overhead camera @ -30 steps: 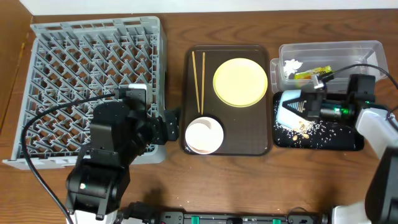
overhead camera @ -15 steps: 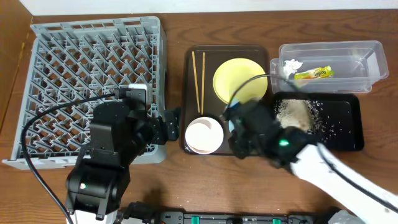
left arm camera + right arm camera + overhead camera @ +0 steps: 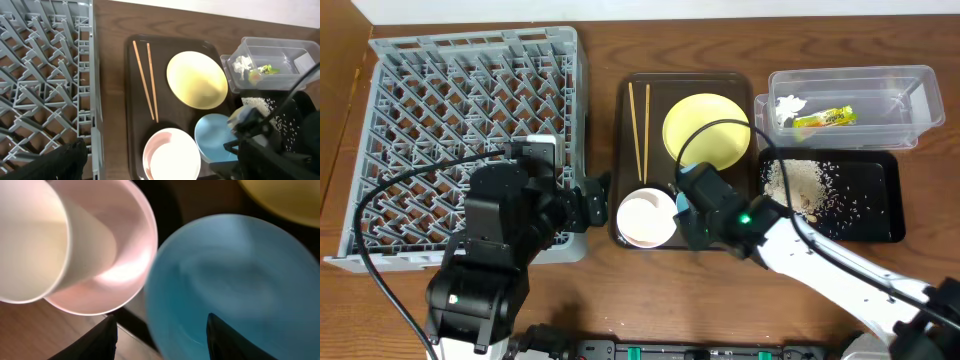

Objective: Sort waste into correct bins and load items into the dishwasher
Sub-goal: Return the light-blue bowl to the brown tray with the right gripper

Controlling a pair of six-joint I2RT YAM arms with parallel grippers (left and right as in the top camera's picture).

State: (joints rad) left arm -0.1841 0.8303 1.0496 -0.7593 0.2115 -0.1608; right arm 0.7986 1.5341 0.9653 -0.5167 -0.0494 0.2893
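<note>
Waste sort looks done: snack wrapper [image 3: 823,118] and paper scrap [image 3: 788,105] are in the clear tub [image 3: 910,110], rice pile [image 3: 795,185] in the black tray [image 3: 880,200].

Step in hand, my read: start of dish loading. No dishes show in the dish rack [image 3: 460,110].

Right tool [image 3: 161,332] is over the light blue bowl [image 3: 212,142], fingers spread astride its rim and not pinching it, so released. The bowl looks empty and sits at the brown tray's [image 3: 686,78] near-right corner, just beside the white bowl [image 3: 120,245]. Can't tell if it rests flat.

Left tool [image 3: 592,203] hangs between rack and brown tray. Can't tell whether it is released or clenched.

Next move likely: clamp one dish rim and carry it left to the rack. The white bowl is closest to the left arm, but the white cup [image 3: 30,240] sits inside it, so keep it level or pull the cup first.

Counts:
- bowls 2
- cup 1
- yellow plate [image 3: 197,80] 1
- chopsticks [image 3: 143,80] 2
- bins 2
- rack 1
- brown tray 1
</note>
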